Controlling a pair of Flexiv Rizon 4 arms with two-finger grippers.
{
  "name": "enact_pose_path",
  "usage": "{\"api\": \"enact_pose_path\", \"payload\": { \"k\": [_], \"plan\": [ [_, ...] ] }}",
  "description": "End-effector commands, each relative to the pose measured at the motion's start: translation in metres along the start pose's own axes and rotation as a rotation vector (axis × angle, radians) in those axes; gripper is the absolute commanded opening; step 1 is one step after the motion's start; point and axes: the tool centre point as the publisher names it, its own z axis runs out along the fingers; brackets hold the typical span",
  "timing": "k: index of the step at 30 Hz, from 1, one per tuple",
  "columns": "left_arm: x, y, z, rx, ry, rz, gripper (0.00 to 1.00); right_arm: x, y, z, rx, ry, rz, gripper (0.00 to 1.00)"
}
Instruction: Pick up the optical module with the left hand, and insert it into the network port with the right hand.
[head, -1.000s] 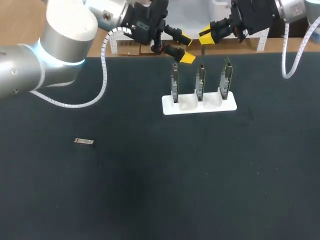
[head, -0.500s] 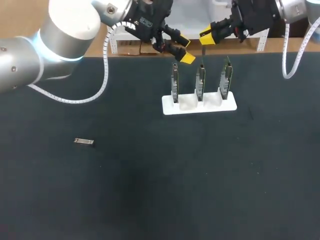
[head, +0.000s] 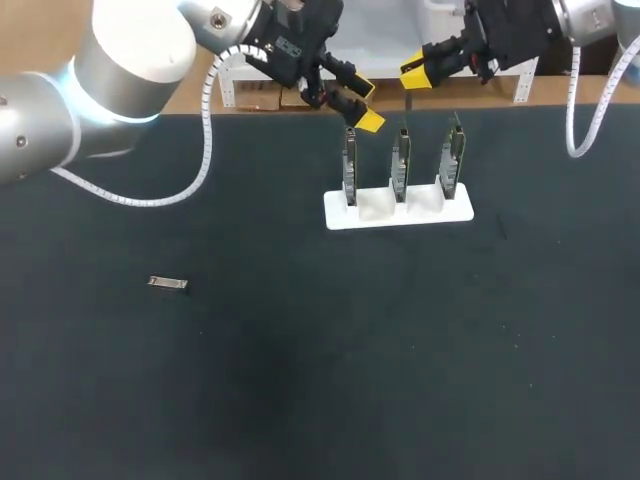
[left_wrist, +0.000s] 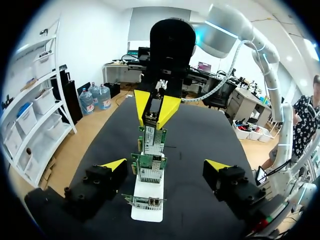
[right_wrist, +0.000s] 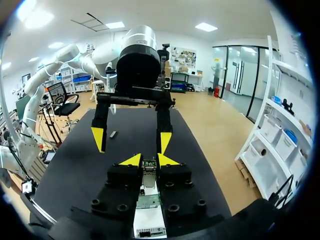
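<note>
Swings left arm (head: 120, 60) slightly, easing its wide-open, empty left gripper (head: 366, 104) nearer the 3 network cards (head: 400, 165). Keeps right gripper (head: 415, 72) narrowly parted, holding a thin object. Leaves optical module (head: 167, 284) untouched, well apart: pickup not begun.

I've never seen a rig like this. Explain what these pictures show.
This is a two-armed robot at a black table. The head view looks down from above and behind. The two round pictures come from a camera on each wrist. Each arm ends in a yellow-tipped gripper. The left gripper is open and empty, and the right gripper hovers opposite it. Below them a white holder carries three upright network cards. The small metal optical module lies alone on the table, not yet picked up.
</note>
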Motion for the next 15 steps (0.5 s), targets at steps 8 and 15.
{"api": "enact_pose_path", "payload": {
  "k": [8,15],
  "plan": [
    [-0.0025,0.0154,0.0216,0.039,-0.017,0.013,1.0,0.0013,0.0012,-0.0026,0.0,0.003,0.003,0.0],
    [-0.0021,0.0145,0.023,0.046,-0.002,0.008,1.0,0.0023,0.0003,-0.0035,0.0,0.003,0.007,0.0]
  ]
}}
